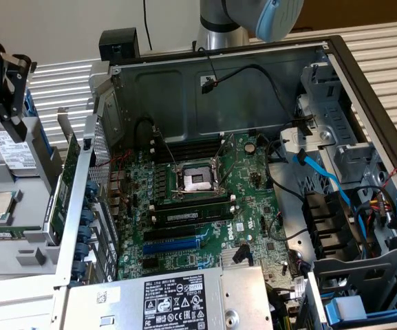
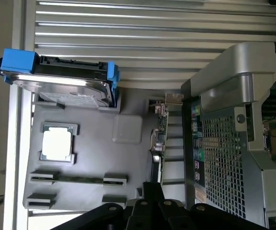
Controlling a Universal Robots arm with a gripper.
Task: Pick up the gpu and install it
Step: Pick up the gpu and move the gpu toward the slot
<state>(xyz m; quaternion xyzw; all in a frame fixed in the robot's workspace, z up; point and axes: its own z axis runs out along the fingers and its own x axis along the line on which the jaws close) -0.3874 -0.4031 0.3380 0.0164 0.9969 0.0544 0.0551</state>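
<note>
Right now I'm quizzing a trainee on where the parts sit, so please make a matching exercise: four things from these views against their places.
Things:
1. gpu
2. processor chip
3. hard drive
4. blue cable

Places:
a. lying flat in a square pocket of the grey tray
b. inside the case, on the exterior view's right
c. standing on edge between tray and case
d. at one end of the tray, between blue rails

Pairs: 1-c, 2-a, 3-d, 4-b

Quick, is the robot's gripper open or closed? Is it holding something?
Gripper: shut, holding nothing. The gpu stands apart from it.
</note>
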